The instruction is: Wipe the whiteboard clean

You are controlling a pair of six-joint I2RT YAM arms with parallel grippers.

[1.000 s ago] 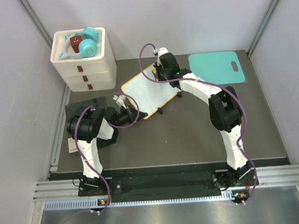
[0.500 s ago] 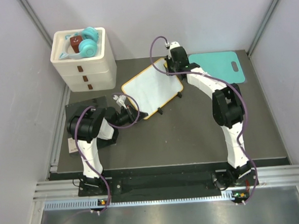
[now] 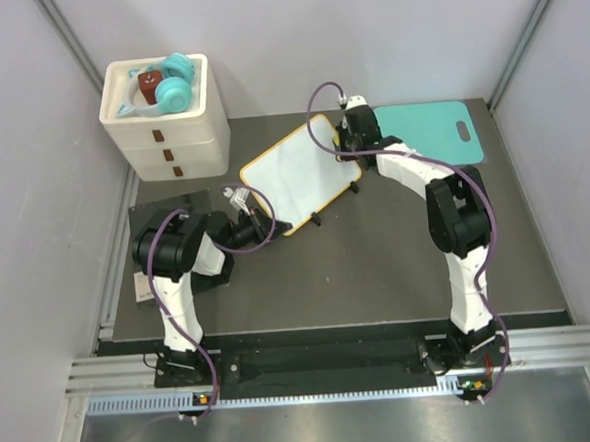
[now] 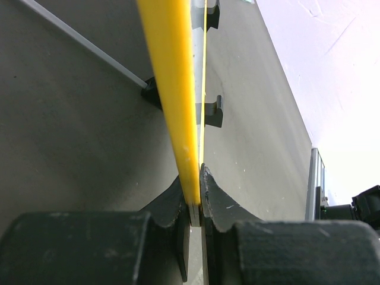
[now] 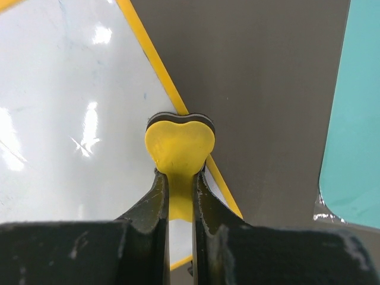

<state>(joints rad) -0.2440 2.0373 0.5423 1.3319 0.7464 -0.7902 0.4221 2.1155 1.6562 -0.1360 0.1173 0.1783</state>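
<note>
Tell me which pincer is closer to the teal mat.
Right. The right pincer, gripping a yellow eraser at the whiteboard edge, sits beside the teal mat; the left pincer clamps the opposite edge, farther away.

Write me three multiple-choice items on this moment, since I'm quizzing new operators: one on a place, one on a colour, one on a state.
1. Where does the teal mat lie relative to the whiteboard?
A. To its right, apart from it
B. Underneath it
C. On top of it

2. What colour is the heart-shaped eraser in the right gripper?
A. Teal
B. Yellow
C. Red

3. What state is the left gripper in?
A. Open above the board
B. Shut on the whiteboard's frame
C. Shut on the eraser

Answers: 1 A, the right wrist view shows bare table between board and mat. 2 B, the right wrist view shows a yellow pad between the fingers. 3 B, the left wrist view shows both fingers pinching the yellow frame edge.
</note>
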